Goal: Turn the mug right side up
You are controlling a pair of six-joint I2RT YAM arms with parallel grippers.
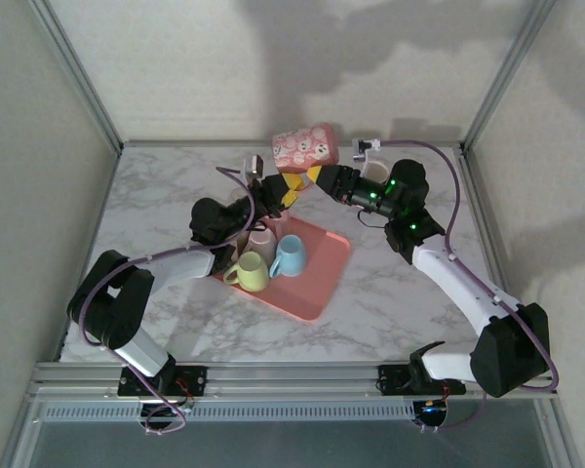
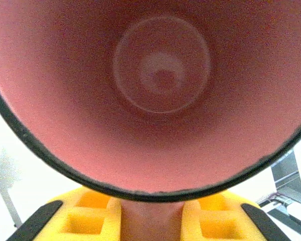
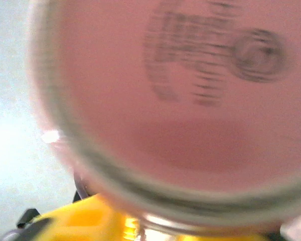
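Two grippers: mug (image 1: 305, 146) between them, mouth facing left, base facing right.
Left gripper (image 1: 291, 190): fingers (image 2: 90, 221) clamped on the handle.
Right gripper (image 1: 324, 177): near base; jaws blurred, cannot tell.
Handling: probably stiff, glazed, slippery, breakable; the rim wall suits pinching.

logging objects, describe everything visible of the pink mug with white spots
The pink, ceramic-looking mug with white spots is off the marble table, roughly on its side, between the left arm and right arm. Inside it is plain pink with a dark rim; its base shows a blurred dark mark.
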